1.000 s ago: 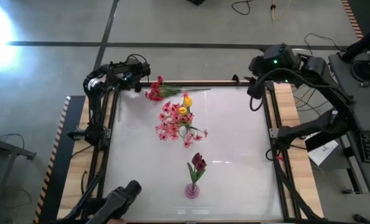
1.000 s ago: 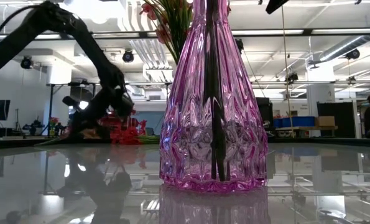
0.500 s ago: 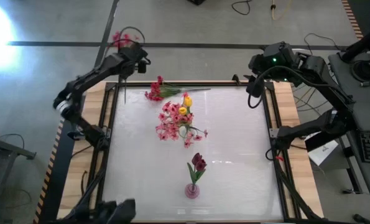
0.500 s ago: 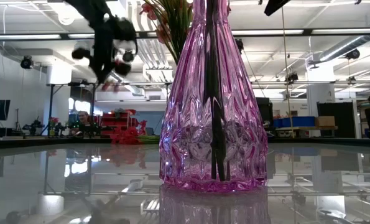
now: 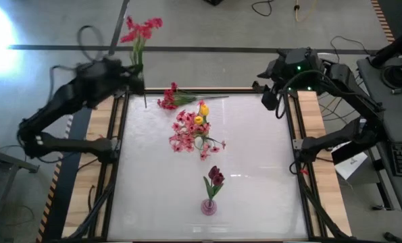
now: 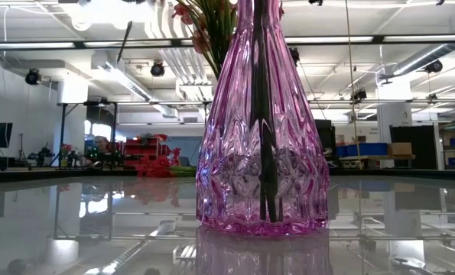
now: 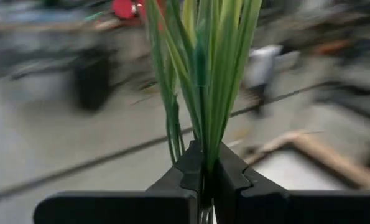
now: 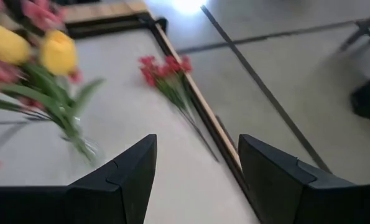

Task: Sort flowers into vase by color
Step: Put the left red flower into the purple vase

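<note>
Left gripper (image 5: 137, 82) raised over the table's far-left corner, fingers (image 7: 191, 163) clamped tight; right gripper (image 5: 271, 94) parked at the far-right corner, fingers (image 8: 116, 180) half open

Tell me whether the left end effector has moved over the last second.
Yes. The left end effector, shut on a red flower spray, rose from beside the red spray lying on the table, out past the table's far-left corner.
</note>
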You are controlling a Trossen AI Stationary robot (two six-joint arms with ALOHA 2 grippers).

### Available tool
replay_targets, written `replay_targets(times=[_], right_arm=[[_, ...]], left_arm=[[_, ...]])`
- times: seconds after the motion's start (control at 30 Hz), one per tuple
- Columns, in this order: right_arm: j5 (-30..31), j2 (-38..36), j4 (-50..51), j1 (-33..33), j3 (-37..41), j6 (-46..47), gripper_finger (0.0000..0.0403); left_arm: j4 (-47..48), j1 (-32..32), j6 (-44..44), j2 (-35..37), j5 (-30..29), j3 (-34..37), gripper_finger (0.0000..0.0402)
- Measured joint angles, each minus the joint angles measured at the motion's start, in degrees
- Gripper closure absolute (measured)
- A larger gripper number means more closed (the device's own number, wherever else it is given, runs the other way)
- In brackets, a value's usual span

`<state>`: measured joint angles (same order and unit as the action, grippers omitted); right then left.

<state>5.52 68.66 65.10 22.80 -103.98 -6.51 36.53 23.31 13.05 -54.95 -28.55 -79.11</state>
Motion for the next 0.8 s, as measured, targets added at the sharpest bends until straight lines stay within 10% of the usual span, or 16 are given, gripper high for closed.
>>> replay_targets(times=[0.5, 0.8], right_arm=[[8.03, 0.13, -5.85, -17.03, 3.82, 15.43, 0.0184], [18.53, 0.13, -5.76, -25.24, 3.90, 19.47, 0.0184]], left_arm=[[-25.27, -45.72, -18.99, 3.77, 10.20, 0.09, 0.0402], [-27.72, -56.51, -24.61, -5.69, 12.87, 0.20, 0.0402]])
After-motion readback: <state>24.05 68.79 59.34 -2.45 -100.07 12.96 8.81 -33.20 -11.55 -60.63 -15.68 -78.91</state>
